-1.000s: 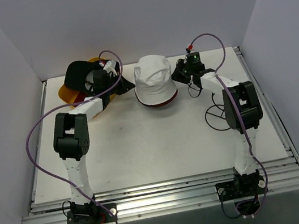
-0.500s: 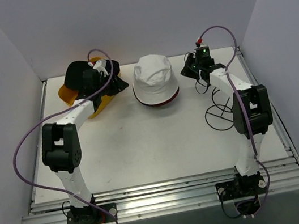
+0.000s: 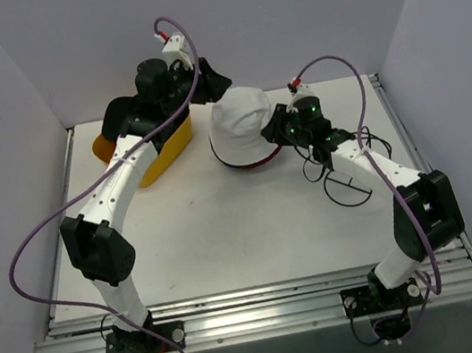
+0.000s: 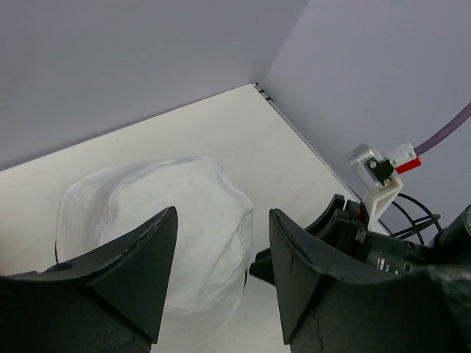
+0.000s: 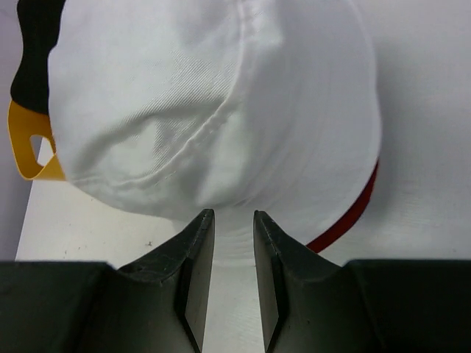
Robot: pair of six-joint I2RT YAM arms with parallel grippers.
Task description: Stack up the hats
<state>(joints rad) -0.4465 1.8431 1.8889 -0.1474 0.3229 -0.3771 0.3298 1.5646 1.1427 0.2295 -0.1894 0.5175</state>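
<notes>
Compared with half a second ago, the left gripper (image 4: 221,220) is up out of the basket (image 3: 164,152) and above the white hat (image 3: 241,126), fingers apart and empty. The black cap (image 3: 121,114) stays on the basket. The right gripper (image 5: 232,213) is now at the white hat's brim, fingers nearly together; a pinch cannot be confirmed. The white hat covers the maroon hat (image 3: 256,163) at the table's rear centre. Judgement: the black cap is not yet stacked.

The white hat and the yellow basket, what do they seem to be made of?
The white hat looks like woven cotton-type cloth, matte: the right wrist view shows a fine twill grain, stitched seams and soft folds. The yellow basket looks like moulded plastic, smooth with a slight sheen, with a stiff thin wall and a cut-out handle. Which plastic it is, I cannot tell.
</notes>
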